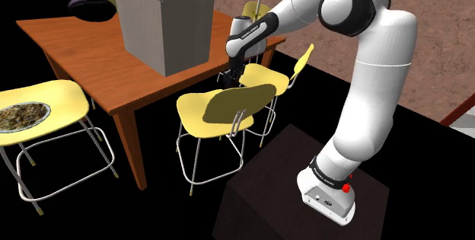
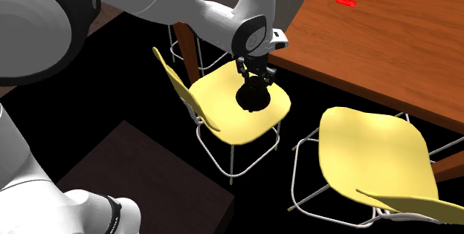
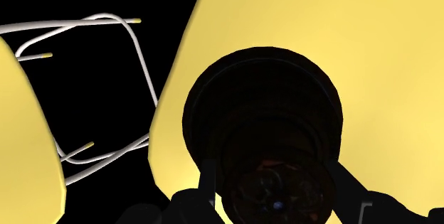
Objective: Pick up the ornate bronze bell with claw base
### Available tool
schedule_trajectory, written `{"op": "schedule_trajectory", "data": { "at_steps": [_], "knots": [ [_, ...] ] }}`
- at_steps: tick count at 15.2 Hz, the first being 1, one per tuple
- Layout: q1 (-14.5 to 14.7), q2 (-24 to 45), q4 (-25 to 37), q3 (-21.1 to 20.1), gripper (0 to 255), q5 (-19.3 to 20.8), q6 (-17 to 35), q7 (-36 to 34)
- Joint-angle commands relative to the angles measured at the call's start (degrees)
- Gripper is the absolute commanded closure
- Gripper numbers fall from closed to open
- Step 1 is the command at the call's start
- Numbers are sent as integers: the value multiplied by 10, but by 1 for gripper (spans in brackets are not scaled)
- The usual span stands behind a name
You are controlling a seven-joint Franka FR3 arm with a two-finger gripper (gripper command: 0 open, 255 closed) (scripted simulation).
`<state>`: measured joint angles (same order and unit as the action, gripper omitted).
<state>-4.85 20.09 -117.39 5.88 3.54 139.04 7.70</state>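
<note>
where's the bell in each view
second exterior view: bell at the centre, on the yellow seat near the table.
shoulder view: centre, a dark shape under the gripper, hard to tell from it.
wrist view: dark round shape just ahead of the gripper.
shared landmark: the yellow seat under it.

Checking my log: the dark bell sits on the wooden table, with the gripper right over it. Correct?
No. The dark bell sits on a yellow chair seat, not the wooden table, as the second exterior view shows. The gripper is right over it.
</note>
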Motion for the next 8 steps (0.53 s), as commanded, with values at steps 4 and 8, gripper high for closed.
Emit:
{"op": "schedule_trajectory", "data": {
  "at_steps": [4, 8],
  "knots": [
    [0, -27, 6, 1, 255, 1, -32, 2],
    [1, -46, 14, 1, 255, 2, -59, 3]
  ]
}}
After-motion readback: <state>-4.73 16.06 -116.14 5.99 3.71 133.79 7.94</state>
